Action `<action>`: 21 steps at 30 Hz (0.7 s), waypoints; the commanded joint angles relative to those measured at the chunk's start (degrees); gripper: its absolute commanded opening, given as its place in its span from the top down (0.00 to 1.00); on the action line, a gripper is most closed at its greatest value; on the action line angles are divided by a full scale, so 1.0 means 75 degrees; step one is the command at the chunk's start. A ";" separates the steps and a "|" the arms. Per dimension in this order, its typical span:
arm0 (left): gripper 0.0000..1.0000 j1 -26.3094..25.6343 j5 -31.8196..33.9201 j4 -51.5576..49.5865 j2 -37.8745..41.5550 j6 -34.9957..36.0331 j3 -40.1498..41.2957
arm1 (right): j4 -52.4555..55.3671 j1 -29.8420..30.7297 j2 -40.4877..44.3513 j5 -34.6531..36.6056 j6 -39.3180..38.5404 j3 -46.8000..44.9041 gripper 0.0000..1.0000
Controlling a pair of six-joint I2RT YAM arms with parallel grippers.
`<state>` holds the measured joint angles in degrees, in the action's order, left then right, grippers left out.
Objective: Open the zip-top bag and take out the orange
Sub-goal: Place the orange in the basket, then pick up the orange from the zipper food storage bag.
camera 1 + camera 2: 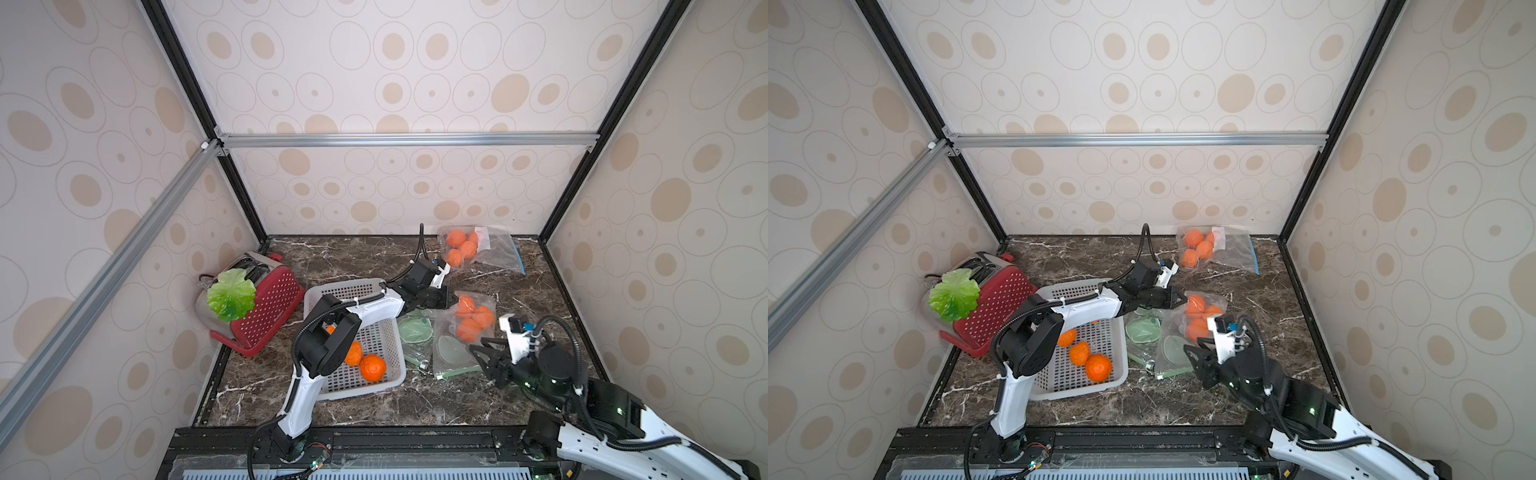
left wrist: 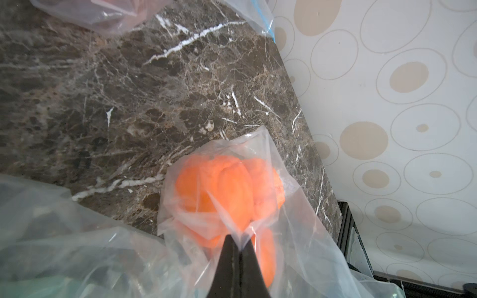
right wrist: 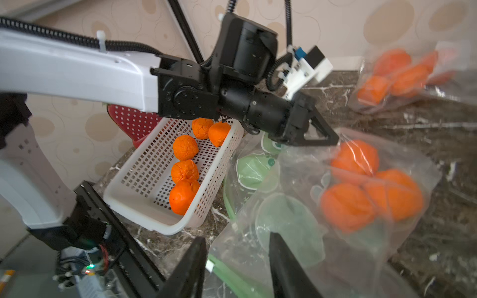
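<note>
A clear zip-top bag (image 1: pixel 451 349) with a green zip strip (image 3: pixel 227 271) lies mid-table in both top views. Three oranges (image 1: pixel 471 320) sit bunched at its far end. My left gripper (image 1: pixel 452 300) reaches across the basket and is shut on a pinch of the bag's film (image 2: pixel 241 232) right beside the oranges (image 2: pixel 222 185). My right gripper (image 3: pixel 237 245) hovers at the bag's near, zip end. Its jaws stand apart, with the green strip and the film lying between and below them. The right gripper (image 1: pixel 1192 345) touches no orange.
A white basket (image 1: pixel 361 390) holding several loose oranges (image 1: pixel 372 368) stands left of the bag, under the left arm. A second clear bag (image 1: pixel 496 251) of oranges lies at the back right. A red toaster (image 1: pixel 266 311) with a green leaf (image 1: pixel 230 294) stands at the left wall. Another green-printed bag (image 1: pixel 413 330) lies beside the basket.
</note>
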<state>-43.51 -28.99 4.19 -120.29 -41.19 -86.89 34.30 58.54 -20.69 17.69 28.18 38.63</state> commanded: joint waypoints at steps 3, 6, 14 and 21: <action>1.00 0.0010 0.0353 0.0180 0.0397 -0.0187 0.0023 | 0.1961 0.0069 -0.0049 0.0819 0.0990 0.0267 0.66; 1.00 0.0022 0.0712 0.0178 0.0627 -0.0213 0.0217 | 0.2204 0.0069 -0.0648 0.0581 0.1243 0.0328 0.65; 1.00 0.0057 0.1706 0.0718 0.1272 -0.0635 0.1055 | 0.2671 0.0078 -0.1348 0.0672 0.1817 0.0449 0.69; 1.00 0.0070 0.1698 0.0595 0.1203 -0.0652 0.0791 | 0.2713 0.0070 -0.0741 0.0127 0.2455 0.0009 0.76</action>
<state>-43.33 -17.63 7.01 -112.07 -44.75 -78.56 52.40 58.57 -27.00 20.27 42.44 40.27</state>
